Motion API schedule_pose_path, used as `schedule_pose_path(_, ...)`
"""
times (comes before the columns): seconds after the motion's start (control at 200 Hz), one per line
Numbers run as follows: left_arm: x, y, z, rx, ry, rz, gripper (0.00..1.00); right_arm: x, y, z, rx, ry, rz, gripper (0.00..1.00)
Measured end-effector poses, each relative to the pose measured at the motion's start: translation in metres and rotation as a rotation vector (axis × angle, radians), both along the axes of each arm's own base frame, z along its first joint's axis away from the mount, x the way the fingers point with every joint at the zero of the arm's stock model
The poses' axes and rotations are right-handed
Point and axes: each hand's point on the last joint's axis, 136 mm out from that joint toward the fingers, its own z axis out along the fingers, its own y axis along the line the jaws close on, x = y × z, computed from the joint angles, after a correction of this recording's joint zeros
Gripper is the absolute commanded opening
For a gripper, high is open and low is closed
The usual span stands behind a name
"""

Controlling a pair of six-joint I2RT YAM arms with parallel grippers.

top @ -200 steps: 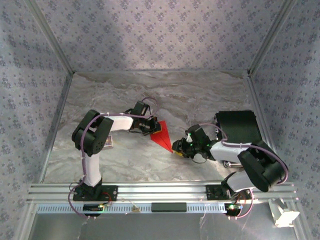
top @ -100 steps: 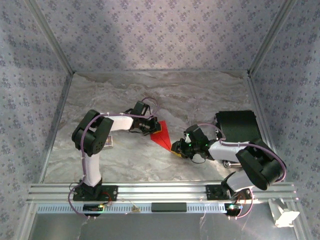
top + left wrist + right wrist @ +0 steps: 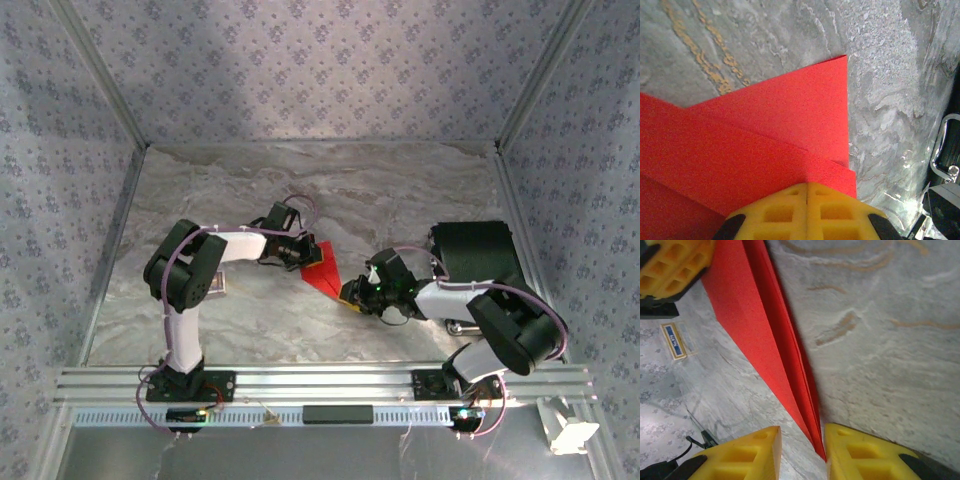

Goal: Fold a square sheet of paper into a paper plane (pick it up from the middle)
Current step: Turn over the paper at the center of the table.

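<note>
Right gripper point(image 3: 801, 437): jaws parted, straddling the pointed nose of the paper plane point(image 3: 752, 310). The nose sits in the gap, closer to one finger, and does not look pinched.

The plane lies flat on the table point(image 3: 400, 190), mid-field. Its long axis runs from that nose away and leftward to the wide tail.

Left gripper point(image 3: 806, 192): clenched, pads together, on the tail. Whether a layer is nipped, cannot tell.

Judgement: the right arm is nearest the nose; closing there would take it.

Count: one plane, two grippers, one small printed card point(image 3: 217, 286), one black case point(image 3: 475, 250).
</note>
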Motion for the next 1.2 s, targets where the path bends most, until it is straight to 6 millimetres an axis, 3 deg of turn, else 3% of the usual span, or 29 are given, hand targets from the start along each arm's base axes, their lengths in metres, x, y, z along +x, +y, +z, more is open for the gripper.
schedule_pose_path(0.545, 0.0, 0.0, 0.0, 0.0, 0.0, 0.0, 0.0, 0.018, 0.008, 0.017, 0.061, -0.086, 0.009, 0.32)
schedule_pose_path(0.805, 0.0, 0.0, 0.0, 0.0, 0.001, 0.001, 0.0, 0.024, 0.01, 0.012, 0.073, -0.086, 0.013, 0.31)
schedule_pose_path(1.199, 0.0, 0.0, 0.001, -0.004, -0.003, 0.003, 0.01, 0.028, 0.01, 0.007, 0.073, -0.095, 0.021, 0.14)
